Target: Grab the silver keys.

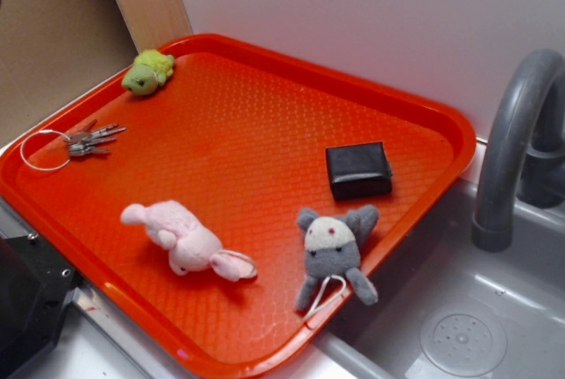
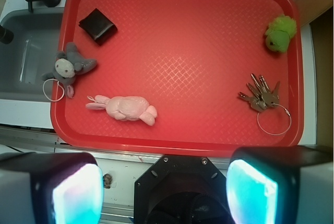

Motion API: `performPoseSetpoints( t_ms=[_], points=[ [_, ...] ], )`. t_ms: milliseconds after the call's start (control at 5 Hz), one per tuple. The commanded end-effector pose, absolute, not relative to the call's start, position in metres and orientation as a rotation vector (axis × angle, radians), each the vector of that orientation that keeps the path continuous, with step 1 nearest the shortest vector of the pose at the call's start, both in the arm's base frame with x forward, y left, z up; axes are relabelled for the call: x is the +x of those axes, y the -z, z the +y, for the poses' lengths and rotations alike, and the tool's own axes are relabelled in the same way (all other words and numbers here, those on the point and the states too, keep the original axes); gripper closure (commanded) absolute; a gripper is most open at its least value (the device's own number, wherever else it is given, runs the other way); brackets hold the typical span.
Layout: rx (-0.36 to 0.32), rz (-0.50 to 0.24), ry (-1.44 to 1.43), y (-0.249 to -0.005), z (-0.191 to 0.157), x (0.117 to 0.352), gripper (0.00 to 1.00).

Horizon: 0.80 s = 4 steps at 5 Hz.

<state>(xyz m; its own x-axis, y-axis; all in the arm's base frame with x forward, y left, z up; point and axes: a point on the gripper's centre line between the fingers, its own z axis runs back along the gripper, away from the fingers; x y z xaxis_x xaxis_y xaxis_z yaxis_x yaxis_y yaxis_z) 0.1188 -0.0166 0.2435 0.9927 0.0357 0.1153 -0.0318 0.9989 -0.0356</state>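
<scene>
Wrist view: gripper (image 2: 164, 187) spread wide and empty, silver keys (image 2: 262, 98) well ahead, to its right.

Silver keys (image 2: 262, 98) unobstructed; green plush (image 2: 280, 33) near.

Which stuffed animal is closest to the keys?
The green plush toy, sitting in the tray corner just beyond the silver keys. The pink and grey ones lie far across.

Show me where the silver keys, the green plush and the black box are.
silver keys (image 2: 262, 98): wrist view, on the key blades.
green plush (image 2: 280, 32): wrist view, on its body.
black box (image 1: 357, 169): exterior view, on its top face.
</scene>
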Motion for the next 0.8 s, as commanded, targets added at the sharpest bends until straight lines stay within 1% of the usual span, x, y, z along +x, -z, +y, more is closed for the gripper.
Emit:
performPoseSetpoints(
  t_ms=[0, 200, 400, 600],
  points=[
    [-0.034, -0.116, -0.034, -0.243, -0.017, 0.119, 0.00],
    [0.011, -0.068, -0.205, -0.211, 0.033, 0.124, 0.00],
    [0.038, -0.064, -0.320, -0.191, 0.073, 0.127, 0.00],
    [0.083, -0.103, -0.551, -0.181, 0.104, 0.112, 0.00]
  ],
)
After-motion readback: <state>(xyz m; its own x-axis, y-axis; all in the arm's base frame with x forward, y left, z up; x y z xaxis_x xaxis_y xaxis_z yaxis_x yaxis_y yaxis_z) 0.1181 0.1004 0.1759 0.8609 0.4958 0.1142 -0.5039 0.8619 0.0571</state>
